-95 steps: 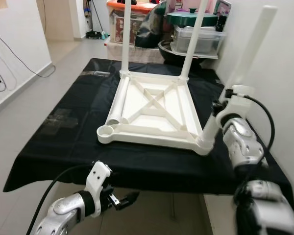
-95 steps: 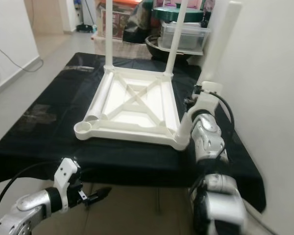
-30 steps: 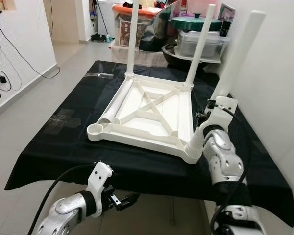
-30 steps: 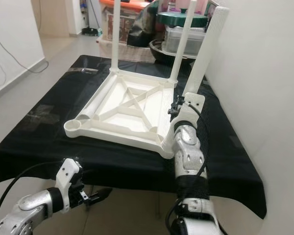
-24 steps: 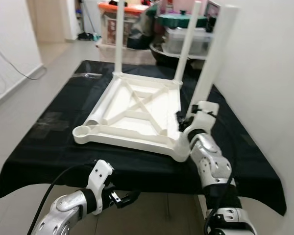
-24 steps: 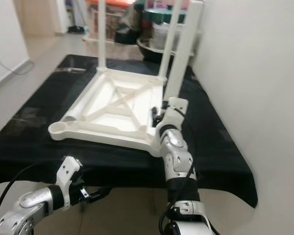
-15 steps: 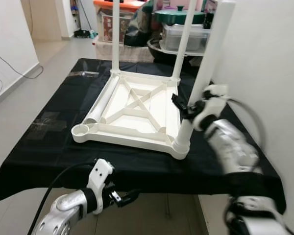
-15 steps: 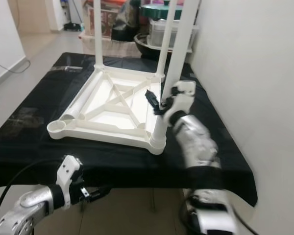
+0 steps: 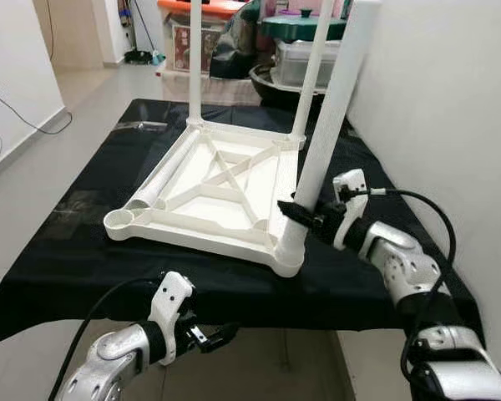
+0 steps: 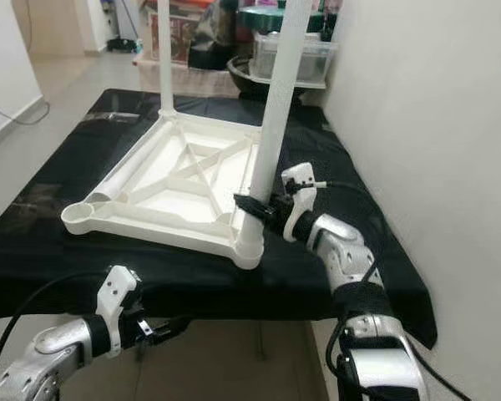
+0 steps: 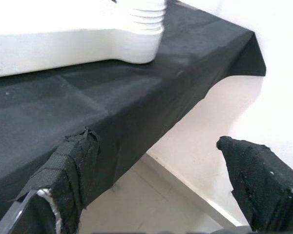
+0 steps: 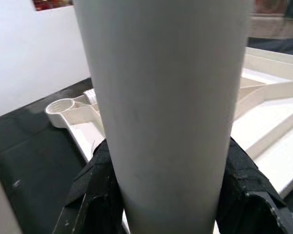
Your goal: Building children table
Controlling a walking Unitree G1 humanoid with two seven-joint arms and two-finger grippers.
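- Finding no brand, label or writing clear enough to read anywhere on the white plastic or on the bins at the back.
- Lying upside down on the black cloth (image 9: 75, 251): the white tabletop (image 9: 225, 188), ribs facing up, two far legs (image 9: 194, 58) already standing in their corner sockets.
- Clamping the near-corner leg (image 9: 326, 134) low down, just above its socket: the right gripper (image 9: 299, 214), one black finger (image 12: 95, 192) pressing on each side of the tube, jaws spread only as wide as the leg.
- Standing a little tilted in the socket directly below those jaws, at the tabletop's near right corner: that same leg.
- Showing up close in the right wrist view: the leg between both pads, and past the jaws the empty socket (image 12: 62, 106) at the other near corner.
- Lying loose against the tabletop's left rail, well away from the right jaws, in the head views: a spare leg (image 9: 163, 177).
- Hanging below the cloth's front edge, touching nothing: the left gripper (image 9: 213, 336), jaws wide apart.
- Looking up past those open fingers (image 11: 71, 170) in the left wrist view: the draped cloth edge and the smooth outer side of a corner socket (image 11: 139, 36) above the jaws.
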